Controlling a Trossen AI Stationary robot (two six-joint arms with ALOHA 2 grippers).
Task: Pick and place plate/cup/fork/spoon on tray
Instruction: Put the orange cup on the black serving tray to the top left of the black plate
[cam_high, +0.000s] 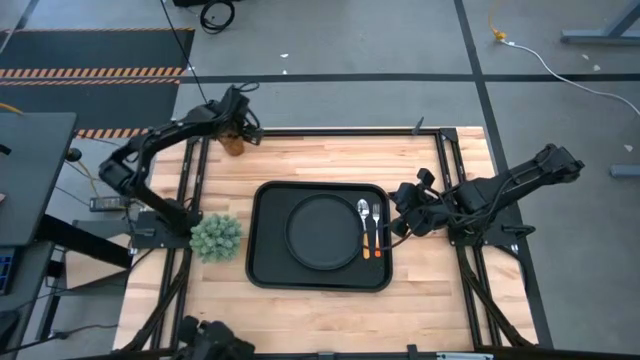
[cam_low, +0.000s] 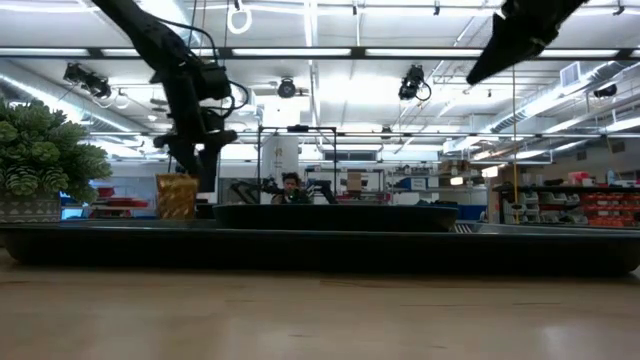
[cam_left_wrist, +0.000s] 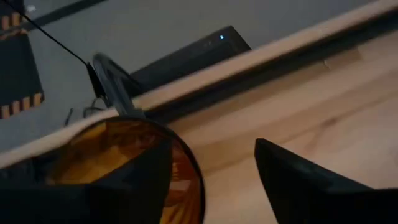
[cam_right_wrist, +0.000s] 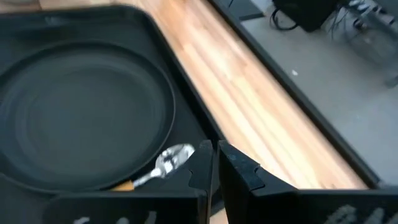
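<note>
Left gripper (cam_left_wrist: 211, 180) spread wide, one finger inside the amber cup (cam_left_wrist: 118, 168), the other outside its wall. Probably light, thin, slippery plastic: pinch the rim wall gently. Right gripper (cam_right_wrist: 214, 165) pressed together, high above the tray's right edge.

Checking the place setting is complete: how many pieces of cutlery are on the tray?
2. A spoon and a fork lie side by side on the tray, just right of the plate, the spoon nearer the plate. Nothing seems hidden.
</note>
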